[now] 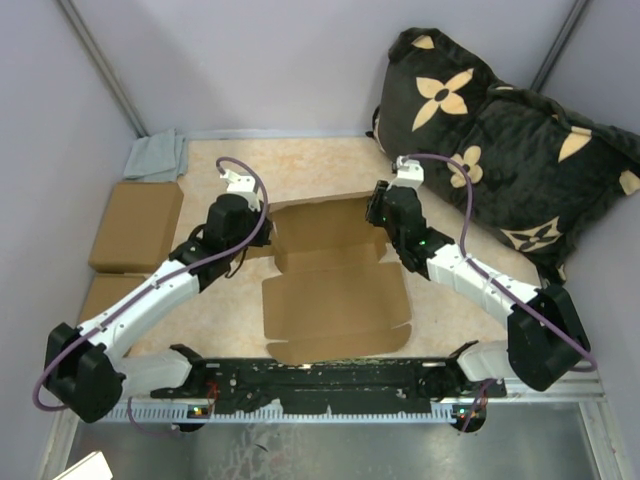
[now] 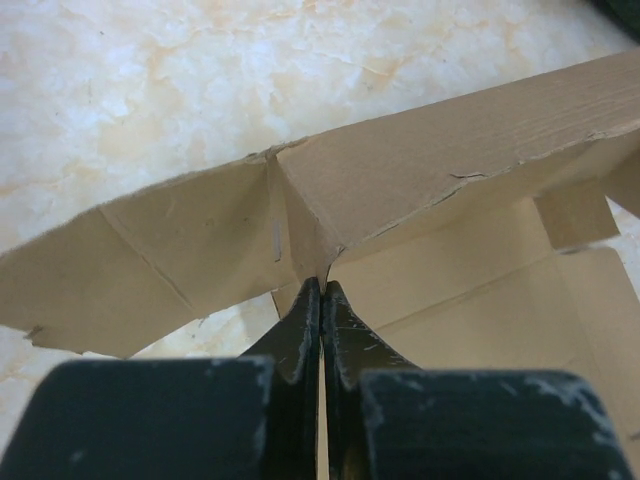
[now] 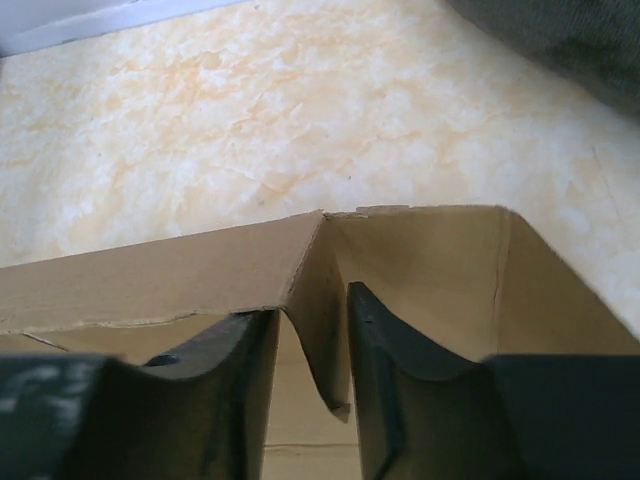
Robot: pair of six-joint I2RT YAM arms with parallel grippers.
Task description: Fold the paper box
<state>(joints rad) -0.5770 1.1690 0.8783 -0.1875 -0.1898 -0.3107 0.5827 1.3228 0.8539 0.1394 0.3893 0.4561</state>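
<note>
The paper box point(image 1: 335, 290) lies open in the middle of the table, its rear wall and side flaps partly raised. At the box's left rear corner, my left gripper point(image 1: 268, 237) is shut. In the left wrist view its fingertips point(image 2: 322, 285) pinch the small corner tab of the box point(image 2: 420, 180), where the rear wall meets the left flap. My right gripper point(image 1: 383, 207) is at the right rear corner. In the right wrist view it point(image 3: 310, 305) stands open, and a corner tab of the box point(image 3: 330, 330) hangs loose between its fingers.
Two brown cardboard blocks point(image 1: 137, 225) point(image 1: 105, 295) lie along the left wall, with a grey cloth point(image 1: 157, 155) behind them. A black flowered pillow point(image 1: 500, 140) fills the back right corner. Pale marbled tabletop point(image 1: 300, 165) shows behind the box.
</note>
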